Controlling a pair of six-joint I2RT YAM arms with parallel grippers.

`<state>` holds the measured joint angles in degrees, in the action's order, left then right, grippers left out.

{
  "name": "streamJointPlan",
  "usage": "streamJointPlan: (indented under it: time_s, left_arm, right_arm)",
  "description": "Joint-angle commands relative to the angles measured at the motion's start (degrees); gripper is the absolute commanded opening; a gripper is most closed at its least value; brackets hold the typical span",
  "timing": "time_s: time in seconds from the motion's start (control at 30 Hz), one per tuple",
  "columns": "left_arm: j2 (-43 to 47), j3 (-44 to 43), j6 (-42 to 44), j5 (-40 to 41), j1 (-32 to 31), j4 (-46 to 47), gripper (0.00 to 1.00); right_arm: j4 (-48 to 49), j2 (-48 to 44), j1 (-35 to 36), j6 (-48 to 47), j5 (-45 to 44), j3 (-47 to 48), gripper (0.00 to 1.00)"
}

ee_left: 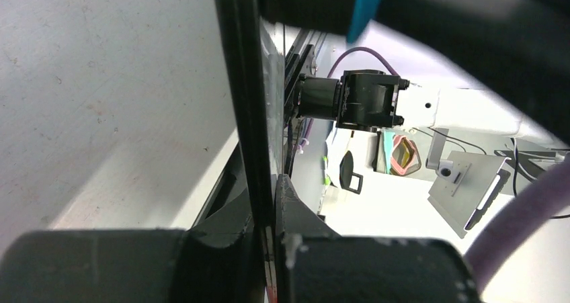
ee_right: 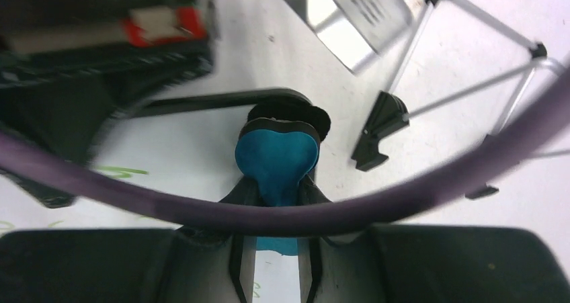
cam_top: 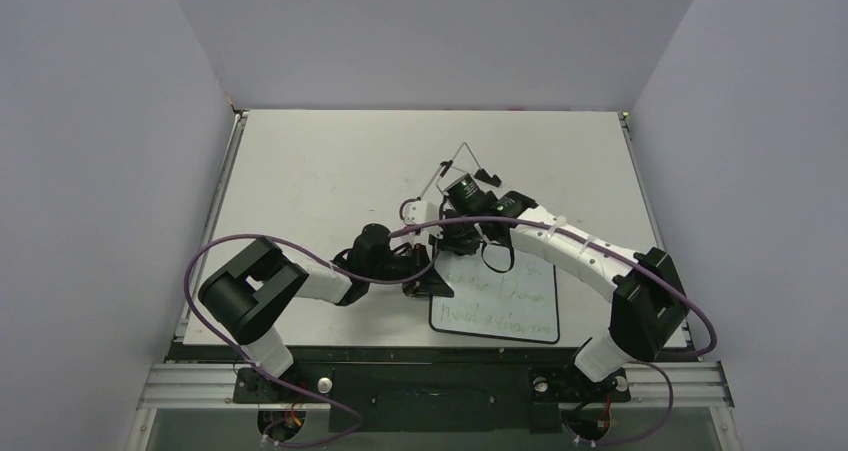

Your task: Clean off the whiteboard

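Observation:
The whiteboard [cam_top: 497,299] lies near the table's front edge, with handwritten lines on it. My left gripper [cam_top: 432,285] is shut on its left edge. In the left wrist view the black frame [ee_left: 243,81] runs edge-on between the jaws of that gripper [ee_left: 269,212]. My right gripper [cam_top: 470,239] hangs over the board's upper left part, shut on the blue-and-black eraser [ee_right: 277,156]. In the right wrist view the eraser sits between the jaws of the right gripper [ee_right: 277,190], just inside the board's top frame, over the white surface [ee_right: 188,148] with green writing.
The wire easel stand [cam_top: 462,167] with black feet [ee_right: 376,138] lies on the table just behind the board. A purple cable [ee_right: 376,212] crosses the right wrist view. The left arm's wrist [ee_right: 101,54] sits close beside the eraser. Grey walls enclose the table.

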<state>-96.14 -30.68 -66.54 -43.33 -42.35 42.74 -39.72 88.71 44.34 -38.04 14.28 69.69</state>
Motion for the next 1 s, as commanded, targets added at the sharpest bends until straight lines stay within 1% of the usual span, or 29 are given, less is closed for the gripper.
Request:
streamJointPlan:
  time_s: [0.0, 0.07, 0.17, 0.27, 0.4, 0.5, 0.57, 0.63, 0.77, 0.87, 0.93, 0.97]
  left_arm:
    - [0.88, -1.89, 3.61, -0.68, -0.68, 4.9, 0.0]
    - [0.99, -1.85, 3.66, -0.91, -0.71, 4.83, 0.0]
    - [1.29, -1.69, 4.05, -1.1, -0.57, 4.39, 0.0]
    - [1.62, -1.59, 4.54, -1.2, -0.6, 4.13, 0.0]
    - [1.78, -1.28, 4.71, -1.12, -0.56, 4.28, 0.0]
    - [2.16, -1.07, 4.74, -1.13, -0.55, 4.33, 0.0]
    - [2.32, -0.98, 4.8, -1.02, -0.57, 4.21, 0.0]
    - [2.24, -0.97, 4.89, -0.98, -0.61, 4.21, 0.0]
    - [1.86, -1.19, 4.86, -1.23, -0.71, 4.19, 0.0]
    - [1.79, -1.41, 4.86, -1.21, -0.69, 4.2, 0.0]
    - [1.94, -1.21, 4.86, -1.06, -0.77, 4.27, 0.0]
    - [1.92, -1.17, 4.8, -1.06, -0.7, 4.28, 0.0]
  right_arm:
    - [2.54, 0.12, -3.37, 0.85, -4.39, -0.53, 0.0]
    - [-1.75, -0.45, -5.63, -3.16, -1.9, -1.02, 0.0]
    - [-7.08, -1.35, -6.58, -8.31, 2.95, -1.73, 0.0]
    - [-12.4, -1.53, -5.23, -13.48, 8.4, -2.46, 0.0]
    - [-14.12, -2.43, -2.85, -15.0, 11.39, -1.89, 0.0]
    - [-11.52, -2.26, -3.71, -11.1, 9.81, -0.66, 0.0]
    - [-10.2, -1.55, -8.25, -8.8, 9.4, 0.32, 0.0]
    - [-9.83, -1.67, -10.56, -8.42, 7.84, 0.06, 0.0]
    - [-8.56, -3.9, -11.19, -8.88, 6.54, -3.45, 0.0]
    - [-6.74, -3.71, -11.51, -5.98, 2.23, -3.18, 0.0]
    - [-6.81, -3.39, -11.28, -5.32, 2.0, -2.83, 0.0]
    - [-8.01, -3.38, -11.06, -6.59, 2.78, -2.99, 0.0]
